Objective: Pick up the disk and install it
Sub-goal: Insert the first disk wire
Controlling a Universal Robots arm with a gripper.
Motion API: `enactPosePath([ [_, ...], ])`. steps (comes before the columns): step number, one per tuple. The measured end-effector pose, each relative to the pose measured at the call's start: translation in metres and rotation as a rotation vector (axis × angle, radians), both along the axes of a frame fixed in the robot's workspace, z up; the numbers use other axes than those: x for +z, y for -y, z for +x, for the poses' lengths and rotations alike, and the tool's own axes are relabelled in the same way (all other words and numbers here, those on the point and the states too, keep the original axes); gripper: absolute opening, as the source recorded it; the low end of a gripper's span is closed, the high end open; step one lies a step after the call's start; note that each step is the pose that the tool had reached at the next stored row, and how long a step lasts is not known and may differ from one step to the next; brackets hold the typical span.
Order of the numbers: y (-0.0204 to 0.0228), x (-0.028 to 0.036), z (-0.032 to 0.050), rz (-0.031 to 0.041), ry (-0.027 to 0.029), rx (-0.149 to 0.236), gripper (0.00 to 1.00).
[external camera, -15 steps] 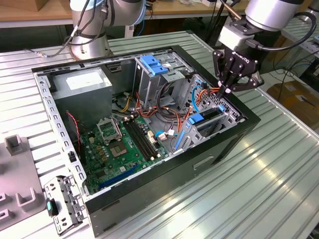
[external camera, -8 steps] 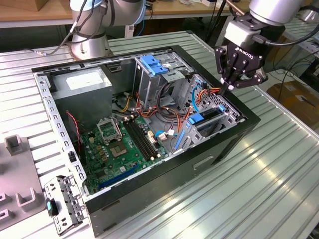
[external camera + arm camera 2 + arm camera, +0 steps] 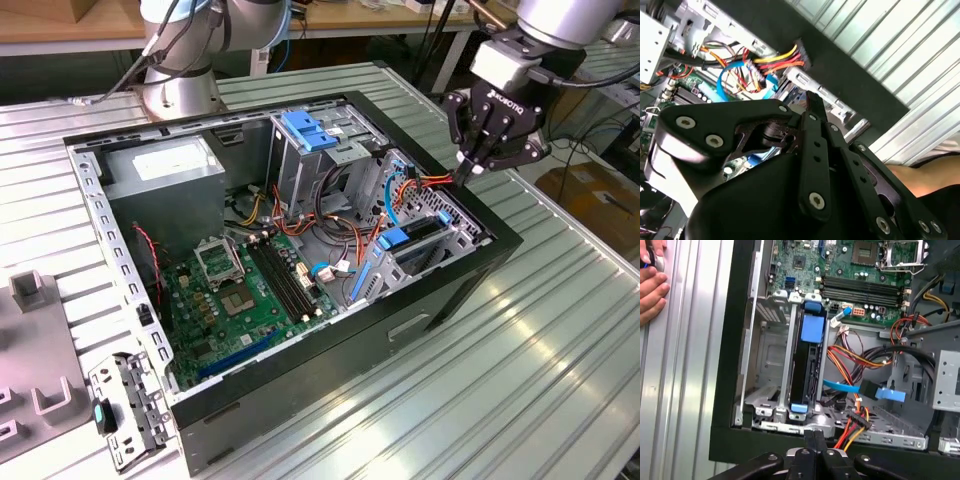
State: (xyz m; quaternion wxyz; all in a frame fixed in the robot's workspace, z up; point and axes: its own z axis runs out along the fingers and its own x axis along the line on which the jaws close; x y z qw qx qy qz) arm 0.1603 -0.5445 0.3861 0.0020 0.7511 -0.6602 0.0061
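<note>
- Gripper (image 3: 467, 172) — fingers pressed together, nothing held, hovering over the computer case (image 3: 400, 330) rim at the exterior view's right.
- Disk (image 3: 810, 355) lies in the drive cage slot inside the case — apart from the gripper, just beside the orange cables (image 3: 860, 357).
- A person's hand (image 3: 652, 285) rests on the table (image 3: 690, 365).

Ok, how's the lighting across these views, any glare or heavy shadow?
Exterior view: even light, soft sheen on the ribbed table. Second wrist view: the dark gripper looms in shadow against the bright table. First wrist view: the disk sits partly shaded inside the case.
</note>
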Motion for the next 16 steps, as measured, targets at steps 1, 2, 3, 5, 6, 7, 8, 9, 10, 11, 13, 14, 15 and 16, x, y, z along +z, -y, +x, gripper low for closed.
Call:
enactPosePath([
  [1,-0.0007,-0.0001,0.0024,-0.0001,-0.0001,0.001,0.11],
  [2,-0.0014,-0.0001,0.0053,-0.0002,-0.0005,0.008,0.11],
  [3,-0.0015,-0.0002,0.0062,0.0003,-0.0017,0.023,0.11],
  [5,-0.0016,-0.0002,0.0063,0.0008,-0.0030,0.071,0.11],
  [6,-0.0016,-0.0003,0.0064,0.0009,-0.0033,0.089,0.11],
  [7,-0.0016,-0.0004,0.0064,0.0010,-0.0035,0.107,0.11],
  [8,-0.0016,-0.0004,0.0064,0.0011,-0.0037,0.125,0.11],
  [9,-0.0016,-0.0006,0.0069,0.0013,-0.0036,0.148,0.11],
  [10,-0.0018,-0.0006,0.0077,0.0012,-0.0037,0.158,0.11],
  [11,-0.0022,-0.0007,0.0083,0.0012,-0.0037,0.162,0.11],
  [13,-0.0035,-0.0008,0.0101,0.0010,-0.0036,0.169,0.11],
  [14,-0.0044,-0.0009,0.0109,0.0010,-0.0037,0.173,0.11],
  [15,-0.0052,-0.0010,0.0115,0.0010,-0.0036,0.177,0.11],
  [16,-0.0065,-0.0011,0.0123,0.0010,-0.0036,0.185,0.18],
])
